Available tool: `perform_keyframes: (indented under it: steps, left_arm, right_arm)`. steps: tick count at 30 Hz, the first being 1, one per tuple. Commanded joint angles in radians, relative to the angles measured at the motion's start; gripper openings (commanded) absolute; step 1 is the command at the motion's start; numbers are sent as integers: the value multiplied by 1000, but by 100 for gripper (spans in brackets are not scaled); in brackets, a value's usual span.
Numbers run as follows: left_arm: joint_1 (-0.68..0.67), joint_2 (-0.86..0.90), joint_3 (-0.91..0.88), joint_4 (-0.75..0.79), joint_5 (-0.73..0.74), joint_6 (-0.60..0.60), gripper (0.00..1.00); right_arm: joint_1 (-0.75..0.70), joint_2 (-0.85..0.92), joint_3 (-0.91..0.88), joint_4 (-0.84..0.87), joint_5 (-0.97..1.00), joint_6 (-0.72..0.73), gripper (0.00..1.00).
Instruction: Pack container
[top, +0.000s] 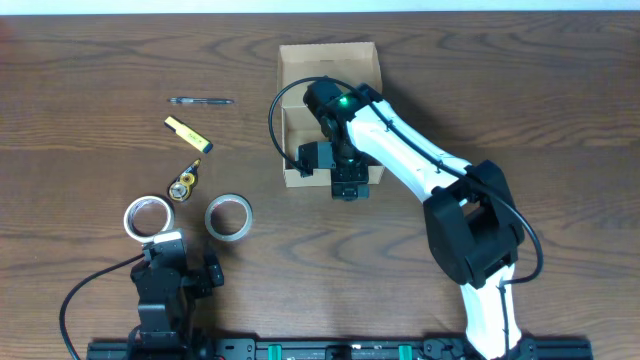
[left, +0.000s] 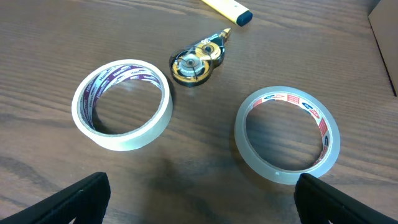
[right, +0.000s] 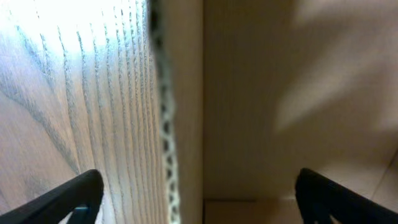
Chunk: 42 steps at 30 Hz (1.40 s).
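The container is an open tan cardboard box at the table's far middle, its flap lid folded back on the far side. My right gripper is open at the box's near wall. In the right wrist view the jaws straddle that corrugated wall, one finger over the table and one inside the box. My left gripper is open and empty at the near left. Its jaws sit just short of a white tape roll and a clear tape roll.
Left of the box lie a pen, a yellow marker and a gold correction-tape dispenser. The white roll and the clear roll lie nearer. The dispenser shows beyond the rolls in the left wrist view.
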Motion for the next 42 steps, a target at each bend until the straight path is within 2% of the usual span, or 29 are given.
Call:
perform_keyframes:
  steps: [1,8,19,22,26,30,36,42]
  left_arm:
    - [4,-6,-12,-3,-2,-7,95]
    - [4,-6,-12,-3,-2,-8,95]
    - [4,-6,-12,-3,-2,-8,95]
    - [4,-6,-12,-3,-2,-7,95]
    - [4,-6,-12,-3,-2,-8,96]
    - [4,-6,-12,-3,-2,-7,95]
    - [4,-6,-12,-3,-2,-8,95]
    - [4,-6,-12,-3,-2,-7,96]
  right_arm:
    - [13,1,8,1,6,16,99]
    - [13,-22,11,-1,6,37,99]
    - [17,-209,18,-13,2,88,99]
    - [17,-278,18,-15,-10,152,99]
    - [8,-369,18,-5,-69,311,99]
    - [-39,-440,16,-20,-185,424,99]
    - [-188,-550,-16,-33,-296,459,99]
    - [-341,-734,-204,51,-373,459,99]
